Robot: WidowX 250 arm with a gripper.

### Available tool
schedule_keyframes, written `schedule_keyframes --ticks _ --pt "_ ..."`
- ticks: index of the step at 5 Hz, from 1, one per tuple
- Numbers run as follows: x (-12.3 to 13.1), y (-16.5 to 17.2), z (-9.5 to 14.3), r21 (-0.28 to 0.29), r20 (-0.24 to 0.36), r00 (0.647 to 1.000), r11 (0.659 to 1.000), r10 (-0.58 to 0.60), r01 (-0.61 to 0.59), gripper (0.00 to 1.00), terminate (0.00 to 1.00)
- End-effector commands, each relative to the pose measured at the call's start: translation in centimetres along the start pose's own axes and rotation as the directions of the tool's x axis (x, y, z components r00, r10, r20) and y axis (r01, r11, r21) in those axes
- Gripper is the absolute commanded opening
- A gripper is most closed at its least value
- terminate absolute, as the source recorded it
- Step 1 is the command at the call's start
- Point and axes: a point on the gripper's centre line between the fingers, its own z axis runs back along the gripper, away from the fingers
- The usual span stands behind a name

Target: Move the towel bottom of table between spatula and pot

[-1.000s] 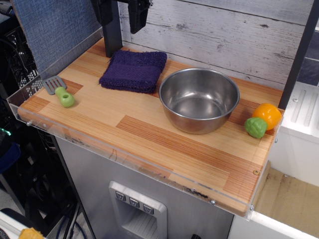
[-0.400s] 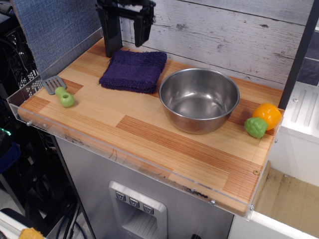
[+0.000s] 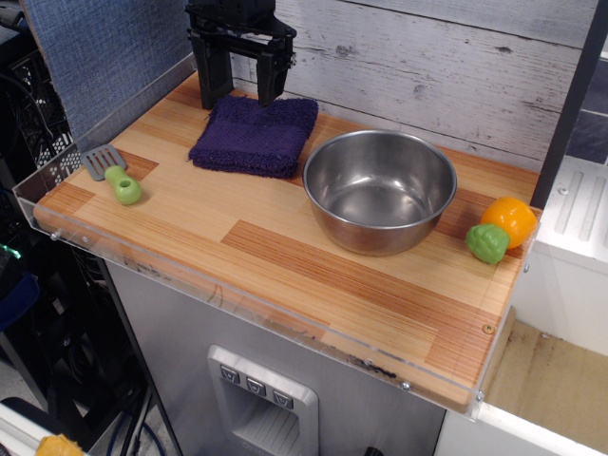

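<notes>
The dark purple towel (image 3: 254, 136) lies flat at the back of the wooden table (image 3: 285, 256), just left of the steel pot (image 3: 380, 190). The spatula (image 3: 112, 173), grey blade and lime-green handle, lies near the table's left edge. My black gripper (image 3: 242, 95) hangs open above the towel's back edge, its two fingers apart and pointing down, not touching the cloth as far as I can see.
An orange toy vegetable (image 3: 510, 218) and a green one (image 3: 487, 244) sit at the right edge. A clear acrylic rim (image 3: 237, 290) runs along the front and left. A grey plank wall (image 3: 427, 57) stands behind.
My gripper has come down from the top of the view toward the towel's back edge, and its open fingers now show in full. Nothing on the table has moved.
</notes>
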Motion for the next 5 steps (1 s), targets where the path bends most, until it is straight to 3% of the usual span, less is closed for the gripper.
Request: schedule_keyframes --ticks 1,4,5 --pt "1.3 1.1 -0.9 0.017 0.072 0.997 1.000 0.022 -0.023 1.00 0.00" --pt "1.3 0.2 -6.1 -0.020 -0.002 1.000 1.000 0.011 -0.011 1.00 0.00" --pt "0.4 -0.5 -7.7 -0.051 -0.066 0.998 0.999 -0.017 0.013 1.00 0.00"
